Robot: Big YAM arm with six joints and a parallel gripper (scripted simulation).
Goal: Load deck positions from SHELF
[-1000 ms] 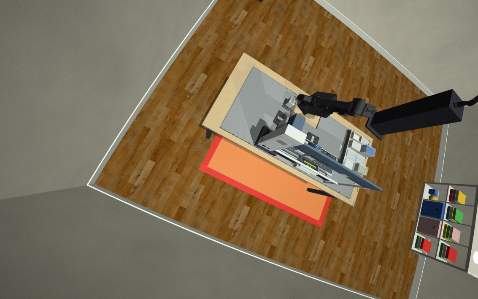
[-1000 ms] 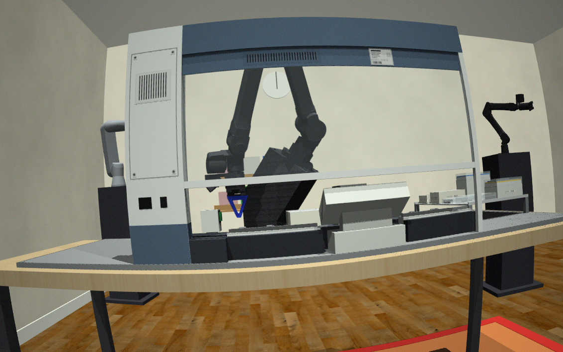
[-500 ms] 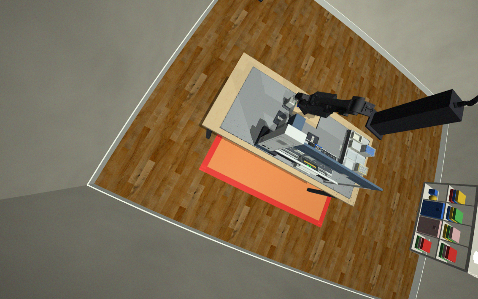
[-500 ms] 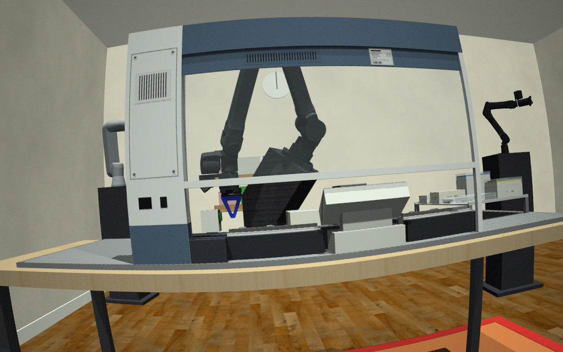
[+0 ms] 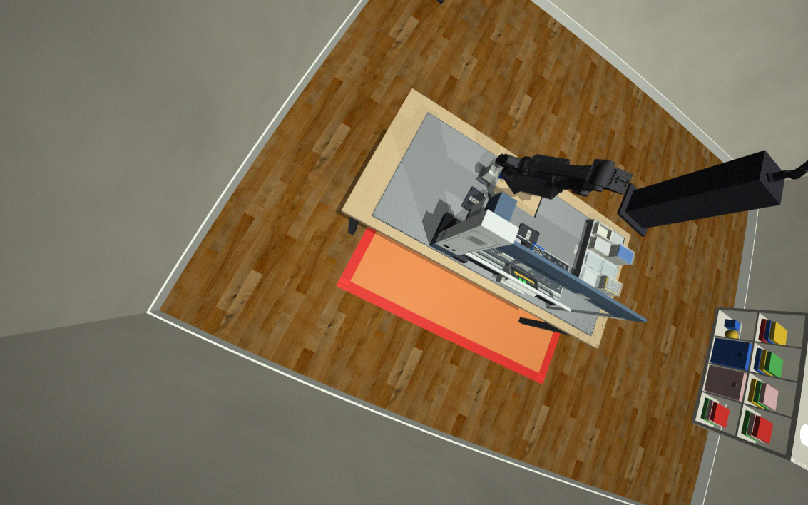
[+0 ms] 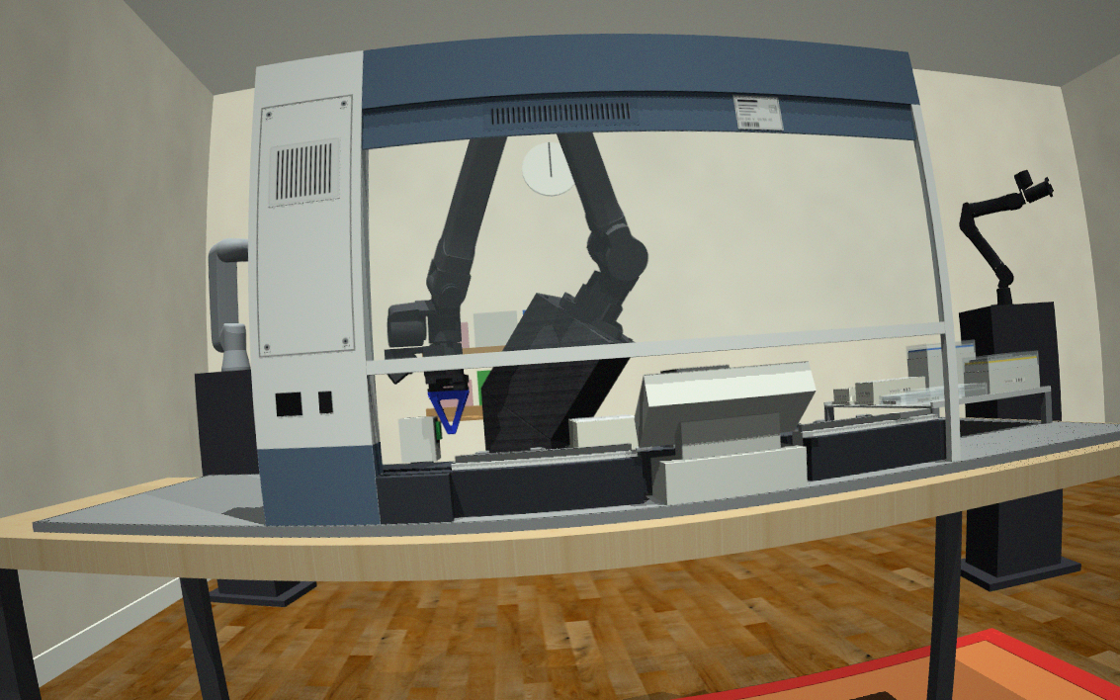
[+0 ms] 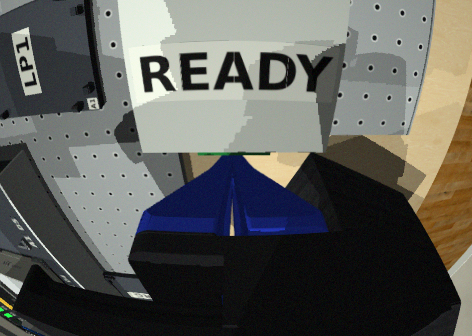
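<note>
My gripper is shut, its blue fingertips together with nothing between them. The tips point down at the near edge of the white READY button block, over its thin green strip. Whether the tips touch the block I cannot tell. The SHELF at the table's far right end carries several pale boxes and racks. The deck positions lie inside the instrument enclosure and are mostly hidden.
A dark pad marked LP1 lies on the perforated grey board left of the READY block. The enclosure's white column stands close to my gripper. The wooden table edge runs just right of the block.
</note>
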